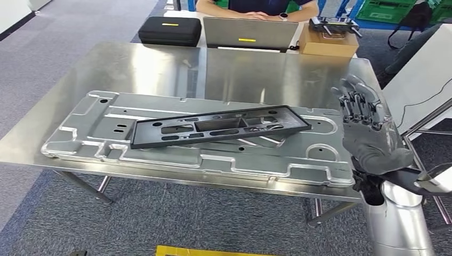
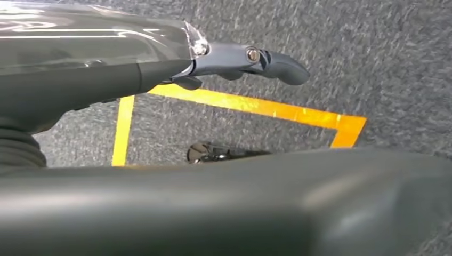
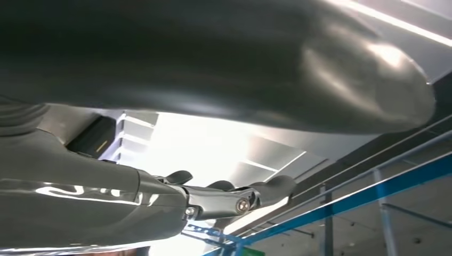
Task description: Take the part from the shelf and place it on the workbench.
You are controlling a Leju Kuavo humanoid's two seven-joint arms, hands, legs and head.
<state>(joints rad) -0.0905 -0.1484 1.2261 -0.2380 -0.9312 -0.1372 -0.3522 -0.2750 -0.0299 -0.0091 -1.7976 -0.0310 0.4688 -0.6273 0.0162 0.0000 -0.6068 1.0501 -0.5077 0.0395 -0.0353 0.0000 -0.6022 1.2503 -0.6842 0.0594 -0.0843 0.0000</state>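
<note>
Black part (image 1: 220, 126) lies on the grey tray (image 1: 80, 140), mid-frame on the counter (image 1: 144, 64).
Right hand (image 1: 368, 130) raised at right, fingers (image 1: 356, 104) apart, empty; left hand (image 2: 242, 60) fingers mostly hidden, state unclear.

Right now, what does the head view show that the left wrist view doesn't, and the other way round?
Head view alone: the black part lying on the stamped metal panel, which rests on the steel workbench; the right robot hand raised at the bench's right end, fingers apart, holding nothing; a person seated beyond a laptop.

Left wrist view alone: the left robot hand, nothing in it, above yellow floor tape.

Both share: grey carpet.
</note>
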